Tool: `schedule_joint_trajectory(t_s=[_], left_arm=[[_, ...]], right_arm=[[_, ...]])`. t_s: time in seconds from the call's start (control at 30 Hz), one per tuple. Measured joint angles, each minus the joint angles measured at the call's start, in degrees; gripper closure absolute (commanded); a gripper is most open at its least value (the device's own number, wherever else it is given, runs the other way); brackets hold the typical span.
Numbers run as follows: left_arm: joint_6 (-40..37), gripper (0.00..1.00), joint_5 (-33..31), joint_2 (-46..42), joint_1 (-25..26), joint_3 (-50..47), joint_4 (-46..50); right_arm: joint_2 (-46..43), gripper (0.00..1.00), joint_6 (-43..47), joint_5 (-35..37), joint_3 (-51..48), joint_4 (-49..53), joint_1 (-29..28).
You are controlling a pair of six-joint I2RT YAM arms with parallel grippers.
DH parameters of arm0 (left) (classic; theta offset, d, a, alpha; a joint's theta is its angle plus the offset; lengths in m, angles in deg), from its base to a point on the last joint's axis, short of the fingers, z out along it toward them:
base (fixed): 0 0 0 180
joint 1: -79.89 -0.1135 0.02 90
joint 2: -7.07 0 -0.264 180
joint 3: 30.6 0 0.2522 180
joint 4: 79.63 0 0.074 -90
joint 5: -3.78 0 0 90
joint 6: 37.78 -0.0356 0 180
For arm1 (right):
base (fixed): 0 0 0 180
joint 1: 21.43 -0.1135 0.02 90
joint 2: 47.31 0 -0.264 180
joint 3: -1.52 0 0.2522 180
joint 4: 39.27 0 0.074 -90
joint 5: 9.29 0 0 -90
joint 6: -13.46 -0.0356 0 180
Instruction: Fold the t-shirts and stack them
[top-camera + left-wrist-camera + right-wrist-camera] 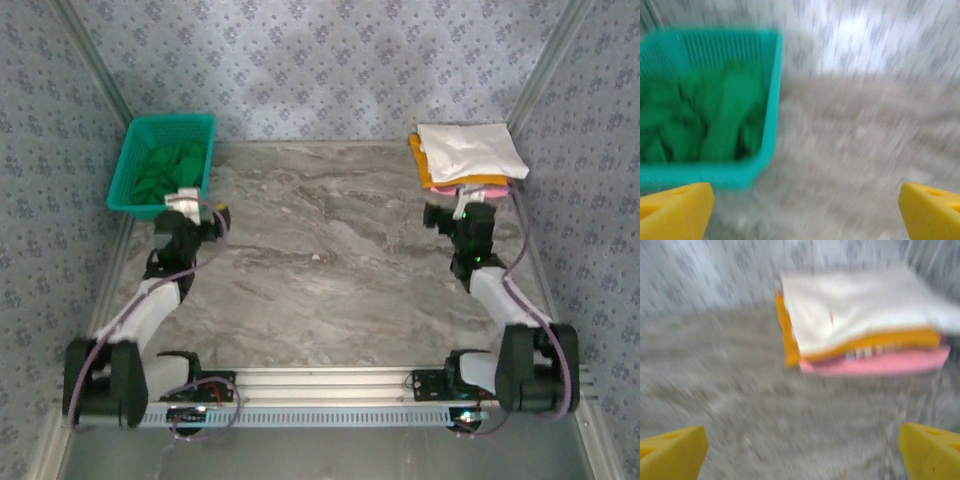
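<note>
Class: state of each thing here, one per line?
Teal plastic mesh basket: upright.
Bright green cloth t-shirt: crumpled inside it.
White folded cloth t-shirt: stack top.
Orange-yellow folded cloth t-shirt: beneath white.
Pink folded cloth t-shirt: bottom.
Left gripper: open, empty.
Right gripper: open, empty.

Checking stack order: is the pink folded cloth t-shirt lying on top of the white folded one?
No, the white folded cloth t-shirt lies uppermost and the pink folded cloth t-shirt lies lowest, beneath it.

Green t-shirt (170, 170): crumpled in basket (140, 130), counter's (330, 260) far-left corner. Folded stack (470, 150), far-right corner: white over orange-yellow, pink apparently lowest.
</note>
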Motion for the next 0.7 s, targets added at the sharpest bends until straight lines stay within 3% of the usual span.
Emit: schedule_joint_trajectory(t_s=[0.07, 0.17, 0.27, 0.5, 0.7], left_arm=[[2.2, 0.17, 0.0, -0.1, -1.0, 12.2, 7.7], [2.9, 0.15, -0.4, 9.0, -2.9, 32.7, 20.1], [3.5, 0.18, 0.6, 20.1, -4.4, 49.5, 30.0], [4.1, 0.16, 2.7, 46.1, -8.0, 69.6, 50.9], [4.1, 0.18, 2.8, 63.8, -11.3, 90.9, 63.1]], right_arm=[[-1.4, 0.00, 0.0, 0.3, 8.7, 5.2, -4.3], [2.4, 0.08, -0.7, 0.7, 19.9, 12.6, -11.1], [10.9, 0.10, -2.8, -0.8, 29.8, 18.9, -14.4], [36.7, 0.15, -4.4, -3.9, 55.8, 34.9, -20.2], [44.0, 0.15, -6.3, -7.0, 61.3, 39.4, -21.1]])
